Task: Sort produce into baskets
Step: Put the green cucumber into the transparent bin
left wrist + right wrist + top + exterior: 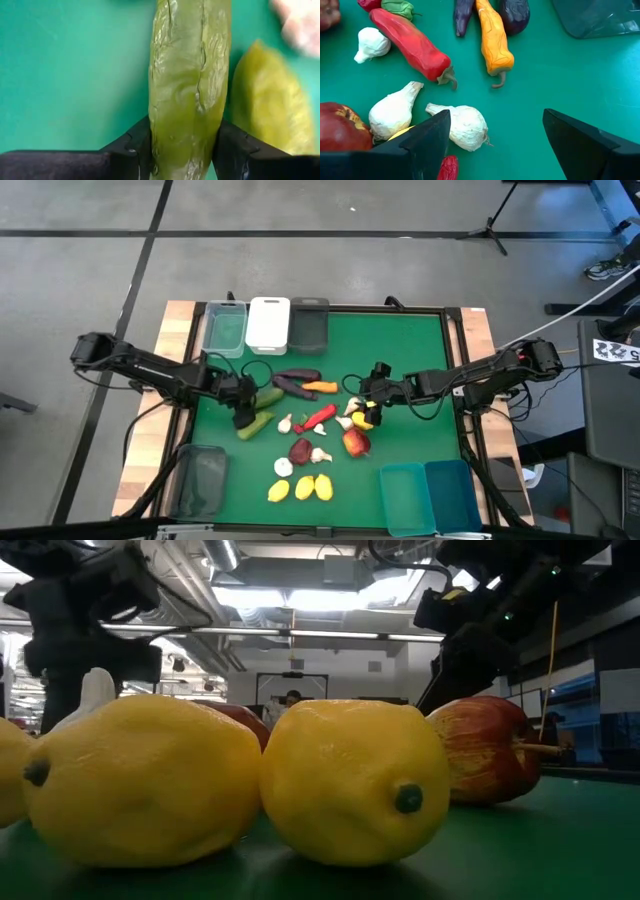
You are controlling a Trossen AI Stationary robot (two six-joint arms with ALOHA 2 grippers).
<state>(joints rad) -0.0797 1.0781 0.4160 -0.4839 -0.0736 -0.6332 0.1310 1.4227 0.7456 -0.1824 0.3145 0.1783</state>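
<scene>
Green felt table (420,360) under two dark arms, bins at the edges. Left gripper (243,418) at nine o'clock of the produce pile, fingers (131,150) pressed on both sides of a green cucumber (187,85). Right gripper (368,402) at three o'clock, spread wide, empty, above white garlic bulbs (465,125).

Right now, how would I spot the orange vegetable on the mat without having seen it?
Start at the green mat and the three bins along its far edge. Just below them lies the orange pepper, touching the purple eggplants. It is the only orange piece; the chili nearby is red.
</scene>
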